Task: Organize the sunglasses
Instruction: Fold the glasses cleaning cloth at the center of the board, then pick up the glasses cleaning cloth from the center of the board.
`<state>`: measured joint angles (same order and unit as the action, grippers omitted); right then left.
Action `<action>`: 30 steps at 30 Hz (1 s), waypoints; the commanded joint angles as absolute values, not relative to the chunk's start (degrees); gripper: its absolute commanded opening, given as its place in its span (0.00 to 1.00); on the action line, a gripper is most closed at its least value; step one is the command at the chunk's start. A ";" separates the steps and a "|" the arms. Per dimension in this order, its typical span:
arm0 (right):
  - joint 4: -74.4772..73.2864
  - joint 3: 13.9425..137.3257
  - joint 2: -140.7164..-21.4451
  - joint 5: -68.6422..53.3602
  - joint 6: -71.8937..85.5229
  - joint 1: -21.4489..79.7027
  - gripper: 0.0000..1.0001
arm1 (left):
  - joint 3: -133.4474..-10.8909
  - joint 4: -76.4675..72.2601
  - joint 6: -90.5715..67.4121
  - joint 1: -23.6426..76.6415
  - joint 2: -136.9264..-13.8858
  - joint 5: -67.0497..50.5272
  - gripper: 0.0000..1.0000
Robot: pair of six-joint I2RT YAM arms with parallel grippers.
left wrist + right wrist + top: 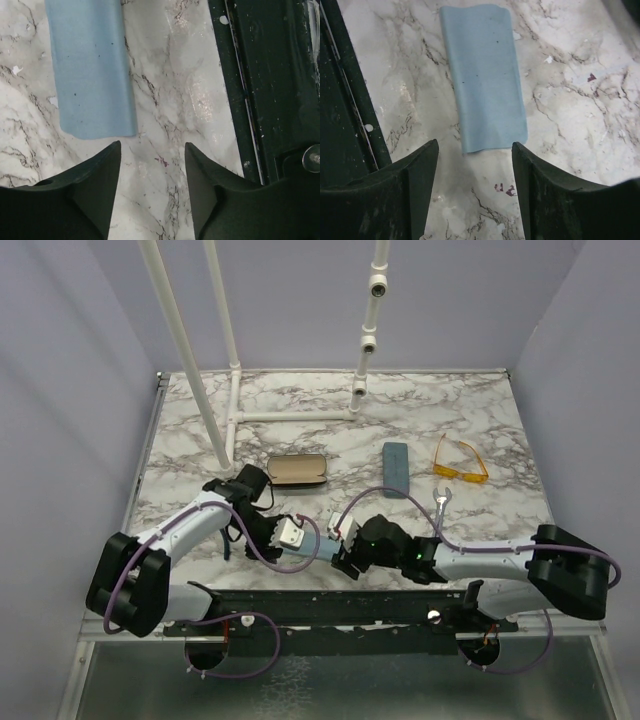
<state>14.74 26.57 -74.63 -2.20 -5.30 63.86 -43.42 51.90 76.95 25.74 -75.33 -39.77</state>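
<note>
Your left gripper [152,146] hangs with its jaws parted, only the marble table [172,85] showing between them. A pale blue cloth [92,70] lies flat just beyond the finger at the view's left side (close, not touching). A black rail [272,75] runs along the right.
</note>
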 commanded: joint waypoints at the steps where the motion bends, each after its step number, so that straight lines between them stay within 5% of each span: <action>1: 22.68 24.99 -77.40 -1.45 -7.07 65.69 0.64 | -40.66 46.16 83.00 25.05 -72.52 -46.36 0.51; 12: 22.44 26.02 -84.46 -0.63 -5.51 67.02 0.53 | -35.71 35.99 72.29 25.67 -71.34 -40.56 0.53; 30: 20.54 26.24 -81.89 2.94 -3.97 67.06 0.05 | -32.94 26.39 60.58 35.93 -72.43 -29.36 0.51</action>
